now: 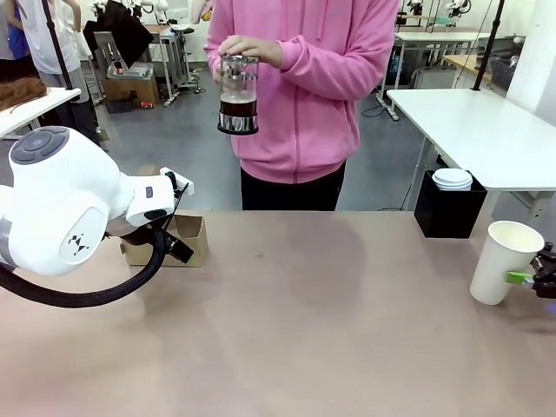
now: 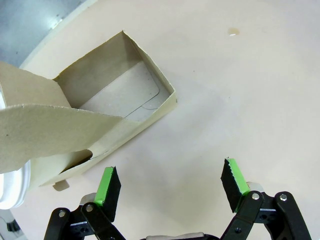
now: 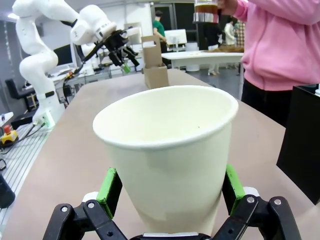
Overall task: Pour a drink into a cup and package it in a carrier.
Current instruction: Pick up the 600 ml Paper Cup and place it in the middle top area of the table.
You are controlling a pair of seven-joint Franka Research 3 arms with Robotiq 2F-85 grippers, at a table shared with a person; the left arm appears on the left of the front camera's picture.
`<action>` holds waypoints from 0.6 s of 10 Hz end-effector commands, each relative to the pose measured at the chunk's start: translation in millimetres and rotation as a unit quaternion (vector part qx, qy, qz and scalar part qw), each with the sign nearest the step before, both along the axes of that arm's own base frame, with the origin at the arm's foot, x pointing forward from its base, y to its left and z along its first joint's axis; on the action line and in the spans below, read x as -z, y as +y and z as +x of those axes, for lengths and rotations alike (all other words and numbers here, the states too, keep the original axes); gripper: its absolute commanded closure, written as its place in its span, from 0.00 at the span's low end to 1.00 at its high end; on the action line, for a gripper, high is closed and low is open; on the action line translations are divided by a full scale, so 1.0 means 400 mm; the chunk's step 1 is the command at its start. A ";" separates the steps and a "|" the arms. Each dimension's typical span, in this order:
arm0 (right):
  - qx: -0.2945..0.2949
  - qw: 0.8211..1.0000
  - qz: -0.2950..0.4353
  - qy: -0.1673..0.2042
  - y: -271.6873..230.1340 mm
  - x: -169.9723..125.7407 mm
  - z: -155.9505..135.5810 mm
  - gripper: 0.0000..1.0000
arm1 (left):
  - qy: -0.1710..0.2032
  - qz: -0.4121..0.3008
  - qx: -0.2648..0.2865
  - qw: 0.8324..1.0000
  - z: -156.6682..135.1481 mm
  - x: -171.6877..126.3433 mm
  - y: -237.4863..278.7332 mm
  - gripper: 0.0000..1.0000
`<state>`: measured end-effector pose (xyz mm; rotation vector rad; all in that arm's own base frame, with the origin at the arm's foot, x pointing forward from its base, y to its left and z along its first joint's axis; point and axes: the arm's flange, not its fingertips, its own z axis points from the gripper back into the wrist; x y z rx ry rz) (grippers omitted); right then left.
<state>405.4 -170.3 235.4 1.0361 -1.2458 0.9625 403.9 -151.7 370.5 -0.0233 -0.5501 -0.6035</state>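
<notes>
A person in a pink hoodie stands at the far side and holds a glass press jug (image 1: 237, 94) with the dark drink in it, chest-high, in both hands. The white paper cup (image 1: 504, 261) stands at the table's right edge. In the right wrist view the cup (image 3: 170, 150) sits between the green pads of my right gripper (image 3: 170, 187), whose jaws stand wide open around it. The brown cardboard carrier (image 1: 187, 241) sits at the left, partly hidden behind my left arm. My left gripper (image 2: 171, 182) hovers open just beside the carrier (image 2: 100, 100), with nothing between its fingers.
A black bin topped with white lids (image 1: 452, 195) stands on the table's far right edge, in front of a white side table (image 1: 486, 130). My bulky left arm (image 1: 61, 204) covers the near left of the brown tabletop (image 1: 304, 321).
</notes>
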 end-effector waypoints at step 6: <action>0.007 1.000 -0.001 0.010 0.065 0.007 0.052 0.00 | 0.000 -0.001 0.000 1.000 -0.001 0.000 0.000 0.00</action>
